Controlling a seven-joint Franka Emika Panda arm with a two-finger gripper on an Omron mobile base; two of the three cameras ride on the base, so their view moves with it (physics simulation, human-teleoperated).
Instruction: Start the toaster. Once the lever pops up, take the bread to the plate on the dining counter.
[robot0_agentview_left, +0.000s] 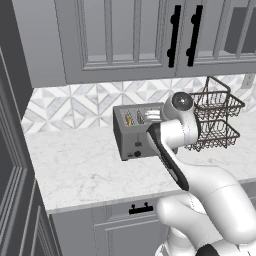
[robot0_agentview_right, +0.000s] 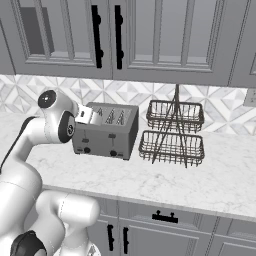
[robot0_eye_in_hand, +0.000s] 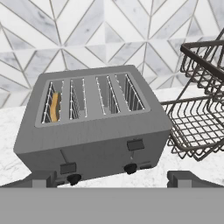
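Note:
The grey four-slot toaster (robot0_eye_in_hand: 94, 131) stands on the white worktop, also seen as toaster (robot0_agentview_left: 134, 132) and toaster (robot0_agentview_right: 106, 130). A golden bread (robot0_eye_in_hand: 54, 107) slice sits deep in its leftmost slot, bread (robot0_agentview_left: 128, 119). The left black lever (robot0_eye_in_hand: 68, 168) sits lower on the front face than the right lever (robot0_eye_in_hand: 135, 145). My gripper (robot0_eye_in_hand: 113, 179) is open, hanging in front of and a little above the toaster's front, fingertips (robot0_eye_in_hand: 43, 178) spread wide with nothing between them. The plate and the dining counter are out of view.
A two-tier dark wire basket (robot0_agentview_right: 172, 132) stands right of the toaster, close to it, basket (robot0_eye_in_hand: 201, 109). Grey wall cabinets (robot0_agentview_left: 125, 35) hang overhead. A tall dark cabinet (robot0_agentview_left: 10, 150) bounds the worktop (robot0_agentview_left: 75, 170) on the left.

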